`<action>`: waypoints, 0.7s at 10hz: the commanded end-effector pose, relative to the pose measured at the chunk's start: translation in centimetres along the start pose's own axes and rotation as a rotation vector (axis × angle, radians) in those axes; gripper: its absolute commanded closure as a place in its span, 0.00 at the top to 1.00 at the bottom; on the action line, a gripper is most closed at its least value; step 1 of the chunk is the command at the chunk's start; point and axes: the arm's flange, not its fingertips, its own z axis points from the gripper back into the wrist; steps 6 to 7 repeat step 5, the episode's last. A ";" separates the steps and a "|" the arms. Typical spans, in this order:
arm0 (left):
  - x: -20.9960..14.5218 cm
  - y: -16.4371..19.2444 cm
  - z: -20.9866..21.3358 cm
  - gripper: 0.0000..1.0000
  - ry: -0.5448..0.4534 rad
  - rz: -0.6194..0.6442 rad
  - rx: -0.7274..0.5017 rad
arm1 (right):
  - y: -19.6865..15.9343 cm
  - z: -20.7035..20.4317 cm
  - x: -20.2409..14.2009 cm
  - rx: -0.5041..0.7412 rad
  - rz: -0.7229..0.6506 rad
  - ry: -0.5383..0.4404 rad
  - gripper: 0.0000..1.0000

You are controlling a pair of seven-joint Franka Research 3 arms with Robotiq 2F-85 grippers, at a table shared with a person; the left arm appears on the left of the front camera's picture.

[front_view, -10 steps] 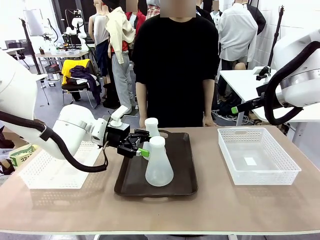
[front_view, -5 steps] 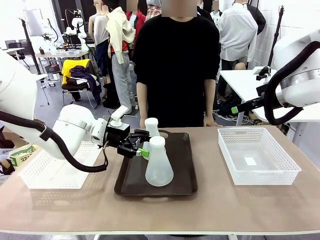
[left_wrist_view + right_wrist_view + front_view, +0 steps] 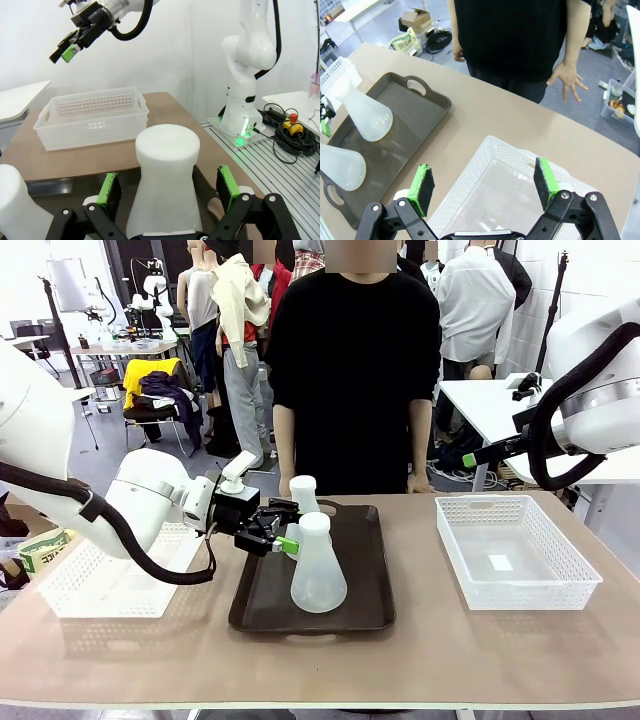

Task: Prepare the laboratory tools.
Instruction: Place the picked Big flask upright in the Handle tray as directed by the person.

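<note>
While both grippers stay open, the left gripper [image 3: 167, 192] is just short of the neck of a frosted-white conical flask [image 3: 318, 568] upright on the brown tray [image 3: 370, 580]; right gripper [image 3: 482, 187] is wide too.

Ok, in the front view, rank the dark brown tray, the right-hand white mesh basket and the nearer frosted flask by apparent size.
1. Dark brown rectangular tray and right-hand white mesh basket: look alike, can't be ranked.
2. Nearer translucent frosted conical flask: clearly smallest.

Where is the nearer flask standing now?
In the front view, the nearer flask stands on the brown tray, left of centre, its neck just beyond the left end effector's open fingers.
</note>
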 end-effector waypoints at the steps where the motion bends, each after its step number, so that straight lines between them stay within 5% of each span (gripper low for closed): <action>1: 0.1 0.0 0.1 1.00 -0.012 -0.003 -0.007 | -0.1 0.1 0.0 -0.002 0.004 0.008 1.00; 7: 0.1 0.0 0.1 1.00 -0.012 -0.003 -0.007 | -0.1 0.1 0.0 -0.002 0.004 0.008 1.00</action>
